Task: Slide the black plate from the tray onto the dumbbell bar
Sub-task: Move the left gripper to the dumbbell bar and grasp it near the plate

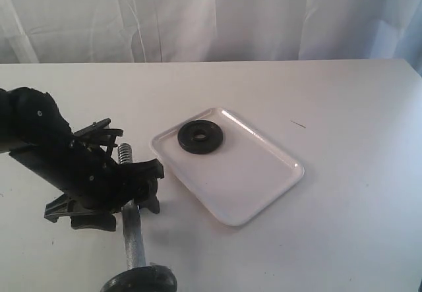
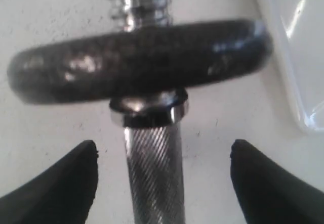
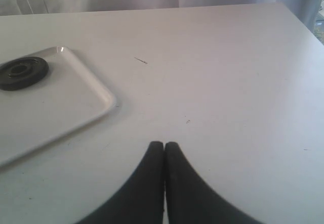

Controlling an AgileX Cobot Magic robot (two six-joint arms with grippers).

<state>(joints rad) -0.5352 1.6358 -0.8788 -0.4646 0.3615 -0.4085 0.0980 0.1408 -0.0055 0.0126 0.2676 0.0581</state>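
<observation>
The black plate point(image 1: 200, 137) lies flat on the tray point(image 1: 257, 186), at the end nearest the dumbbell bar point(image 1: 133, 229). No jaws touch it. The bar lies on the counter point(image 1: 343, 94) just beside the tray. The left gripper point(image 2: 164, 144) sits over the bar's rough middle with its jaws spread wide, one on each side, not squeezing. A black disc point(image 2: 136, 62) is on the bar just past them. It looks blurry, so I can't tell how snug it sits. The right gripper point(image 3: 164, 145) is well apart, jaws pressed together, holding nothing. I think the step now is grasping the bar. Next, the left jaws must close on the bar.
</observation>
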